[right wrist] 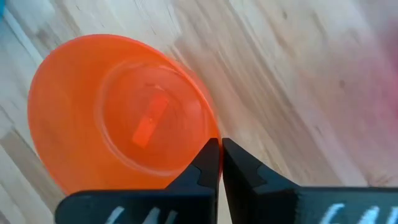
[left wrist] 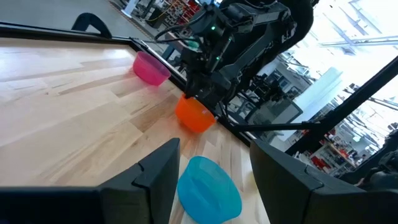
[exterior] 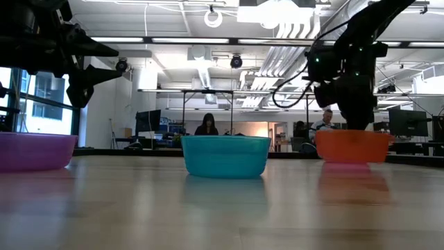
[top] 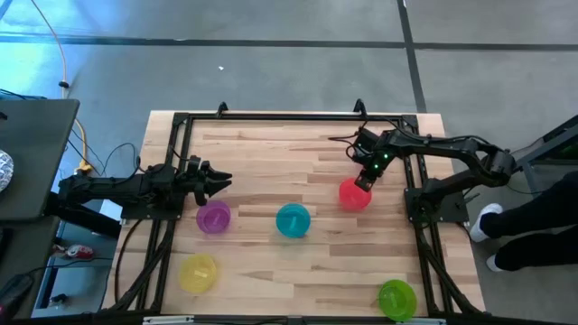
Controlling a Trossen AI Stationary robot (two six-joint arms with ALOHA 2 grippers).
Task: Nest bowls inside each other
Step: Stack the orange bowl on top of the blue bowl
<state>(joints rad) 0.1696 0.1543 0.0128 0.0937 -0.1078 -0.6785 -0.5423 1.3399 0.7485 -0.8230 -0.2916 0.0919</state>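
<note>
Right gripper (right wrist: pixel 219 163) fills the bottom of the right wrist view, fingers pinched narrow on the rim of the red bowl (right wrist: pixel 121 127), which looks orange in this view. In the high view the same bowl (top: pixel 355 195) sits right of centre on the tabletop (top: pixel 271 149), with the right gripper (top: pixel 364 180) directly over its upper edge. Low view: bowl base appears off the wood, lifted.

Left gripper (top: pixel 221 180) hovers at centre left, fingers part open, holding nothing, just above the purple bowl (top: pixel 213 218).

Other bowls, high view: teal bowl (top: pixel 293 220) at centre, yellow bowl (top: pixel 198 273) lower left, green bowl (top: pixel 396 299) lower right. Pink bowl (left wrist: pixel 150 68) shows in the left wrist view, beyond the red one near the far rail.

Judgement: first pickup in hand; no bowl is nested yet. Next move calls for carrying the red bowl by its rim over a neighbour (teal is nearest), centring it and lowering before release. A rim pinch may let it tilt.
</note>
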